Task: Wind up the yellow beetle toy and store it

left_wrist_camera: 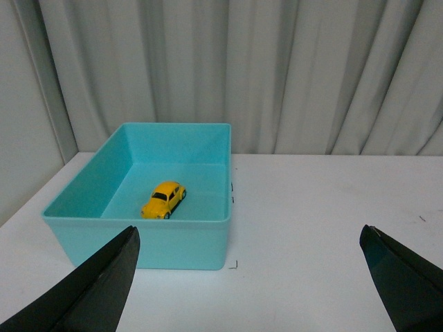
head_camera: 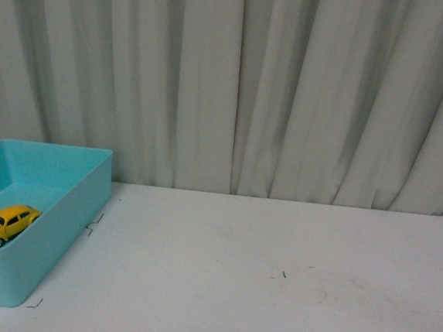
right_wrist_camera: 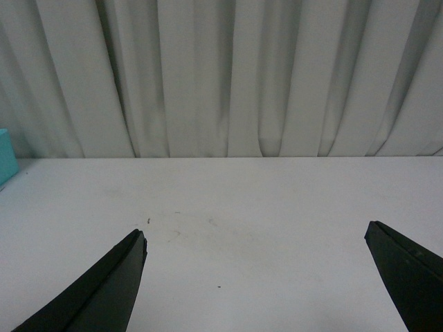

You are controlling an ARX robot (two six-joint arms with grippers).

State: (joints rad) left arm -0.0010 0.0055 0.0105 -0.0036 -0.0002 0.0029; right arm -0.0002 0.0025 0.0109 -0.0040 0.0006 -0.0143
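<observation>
The yellow beetle toy [head_camera: 5, 225] sits on its wheels inside the turquoise box [head_camera: 68, 230] at the table's left. It also shows in the left wrist view [left_wrist_camera: 164, 200], on the floor of the box [left_wrist_camera: 166, 242]. My left gripper [left_wrist_camera: 249, 238] is open and empty, held back from the box, its dark fingers [left_wrist_camera: 104, 283] spread wide. My right gripper [right_wrist_camera: 255, 238] is open and empty above bare table, its fingers [right_wrist_camera: 104, 287] wide apart. Neither arm shows in the front view.
A white table [head_camera: 274, 279] runs to a pleated white curtain [head_camera: 290, 87] at the back. Small dark marks [head_camera: 283, 275] dot the tabletop. A sliver of the box [right_wrist_camera: 5, 155] shows in the right wrist view.
</observation>
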